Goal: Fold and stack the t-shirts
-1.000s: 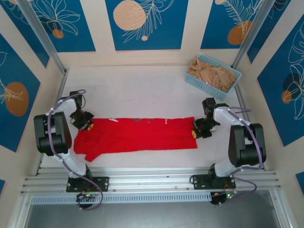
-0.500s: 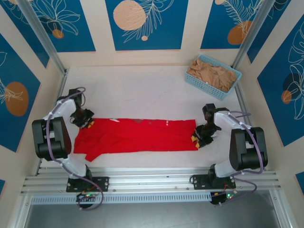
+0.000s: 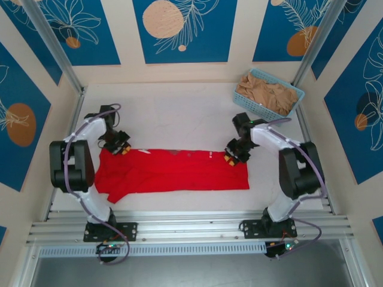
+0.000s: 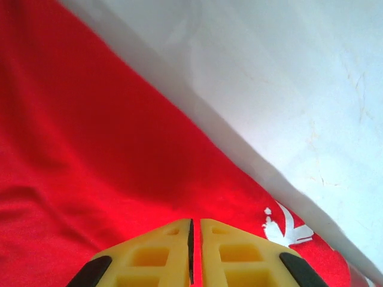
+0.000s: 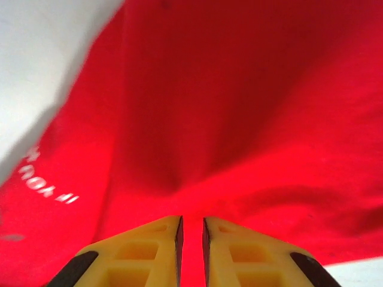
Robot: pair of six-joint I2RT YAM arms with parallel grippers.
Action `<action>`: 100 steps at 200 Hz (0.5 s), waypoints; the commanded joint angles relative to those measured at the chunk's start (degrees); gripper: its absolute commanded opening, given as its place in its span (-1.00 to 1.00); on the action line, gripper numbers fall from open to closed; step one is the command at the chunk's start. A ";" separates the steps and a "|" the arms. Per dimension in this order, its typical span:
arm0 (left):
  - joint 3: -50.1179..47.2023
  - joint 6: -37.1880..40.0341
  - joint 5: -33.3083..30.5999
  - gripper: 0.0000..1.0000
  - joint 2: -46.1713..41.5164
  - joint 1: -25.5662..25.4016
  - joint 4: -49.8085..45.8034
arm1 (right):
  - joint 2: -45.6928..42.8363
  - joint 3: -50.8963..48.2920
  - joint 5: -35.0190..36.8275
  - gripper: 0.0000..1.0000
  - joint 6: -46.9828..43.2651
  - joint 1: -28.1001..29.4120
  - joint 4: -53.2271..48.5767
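Seen from above, the red t-shirt lies as a long flat band across the near half of the table. The tan t-shirts sit crumpled in the basket at the far right corner. The left gripper is over the band's far left corner, and the right gripper is over its far edge near the right end. This looks like the start of a lengthwise fold. It should go well if both ends rise evenly, the cloth stays taut between them, and the far hem is carried straight over to meet the near one. Half a second ago the right gripper was at the shirt's right end; both are now farther from the bases and further inward.

At the left wrist, the left gripper has its fingers almost touching, hovering over red t-shirt cloth near the hem.

At the right wrist, the right gripper shows a narrow slit filled with red. Folds in the red t-shirt converge on the slit, but it is not clamped on the cloth.
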 commanded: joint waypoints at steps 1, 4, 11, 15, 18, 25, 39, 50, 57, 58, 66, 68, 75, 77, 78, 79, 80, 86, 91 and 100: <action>1.16 0.85 3.08 -0.78 4.01 -1.87 -1.86 | 5.35 2.27 -0.75 -0.62 0.65 -0.09 -1.87; 1.16 0.89 3.24 -0.78 4.47 -2.02 -1.75 | 6.15 2.75 -0.73 -0.61 0.33 -0.43 -2.16; 1.17 0.90 3.81 -0.78 5.48 -2.23 -1.38 | 8.04 4.12 -0.31 -0.61 -0.54 -1.51 -3.29; 1.16 0.90 4.22 -0.78 6.13 -2.32 -0.91 | 9.10 5.05 0.08 -0.61 -1.19 -2.15 -4.08; 1.28 0.90 4.48 -0.79 6.68 -2.34 -0.70 | 9.76 5.67 0.33 -0.60 -1.78 -2.64 -4.58; 1.83 0.89 5.00 -0.79 8.01 -2.43 -0.11 | 11.63 7.37 0.89 -0.60 -3.16 -3.88 -5.83; 4.33 1.28 5.79 -0.79 10.82 -2.58 1.01 | 14.88 10.58 1.56 -0.60 -5.76 -6.70 -7.31; 7.36 1.74 6.95 -0.79 13.62 -2.60 1.61 | 17.08 13.18 1.52 -0.60 -7.69 -9.02 -7.80; 9.76 2.10 7.64 -0.79 15.60 -2.60 1.58 | 18.58 15.16 1.32 -0.60 -8.83 -10.47 -8.03; 10.12 2.11 7.76 -0.79 15.89 -2.60 1.57 | 18.81 15.45 1.32 -0.60 -8.96 -10.65 -8.10; 12.85 2.44 8.65 -0.79 17.98 -2.60 1.83 | 20.66 17.96 1.33 -0.60 -10.14 -12.26 -8.51; 13.55 2.56 8.94 -0.79 18.47 -2.60 1.95 | 21.15 18.56 1.21 -0.60 -10.43 -12.67 -8.52; 16.08 2.93 9.27 -0.79 20.03 -2.60 1.85 | 22.71 21.48 0.97 -0.60 -11.46 -13.88 -9.12; 16.79 3.03 9.28 -0.79 20.46 -2.60 1.74 | 23.31 22.23 0.72 -0.60 -11.93 -14.15 -9.09; 17.15 3.11 9.28 -0.79 20.65 -2.60 1.65 | 23.59 22.64 0.54 -0.60 -12.18 -14.29 -9.07; 17.50 3.14 9.28 -0.79 20.83 -2.60 1.60 | 23.86 23.06 0.36 -0.60 -12.44 -14.41 -9.02; 17.85 3.21 9.28 -0.79 21.01 -2.60 1.58 | 24.08 23.49 0.22 -0.60 -12.70 -14.56 -8.99; 19.82 3.62 9.37 -0.79 21.79 -2.60 1.43 | 25.47 26.30 -0.08 -0.60 -14.05 -15.09 -9.59; 21.27 3.91 8.95 -0.78 21.97 -2.60 1.11 | 26.54 28.73 0.26 -0.60 -15.04 -15.35 -10.46; 22.96 4.14 8.13 -0.75 21.24 -2.60 0.50 | 27.89 33.04 1.40 -0.60 -17.15 -15.55 -12.12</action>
